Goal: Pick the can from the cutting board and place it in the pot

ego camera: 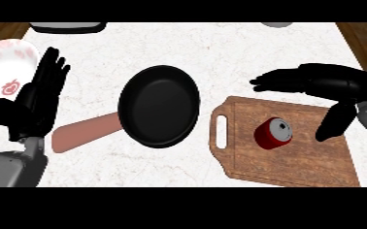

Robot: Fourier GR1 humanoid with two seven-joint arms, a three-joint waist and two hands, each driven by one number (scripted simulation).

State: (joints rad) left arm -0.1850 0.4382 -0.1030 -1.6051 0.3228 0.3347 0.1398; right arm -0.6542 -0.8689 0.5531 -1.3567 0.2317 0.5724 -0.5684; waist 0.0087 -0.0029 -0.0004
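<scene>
A red can (273, 133) with a silver top stands upright on the wooden cutting board (301, 162) at the right. My right hand (323, 85) hovers over the board's far edge, fingers pointing left and thumb hanging down to the right of the can, open and apart from it. A black pan (159, 106) with a reddish-brown handle (80, 133) lies at the centre of the counter. At the left edge my left hand (39, 99) rests open, fingers up.
A white patterned object (16, 63) with red marks sits at the far left behind my left hand. A grey-rimmed item (68, 27) shows at the top left and another grey item (277, 24) at the top edge. Wooden strips frame both upper corners.
</scene>
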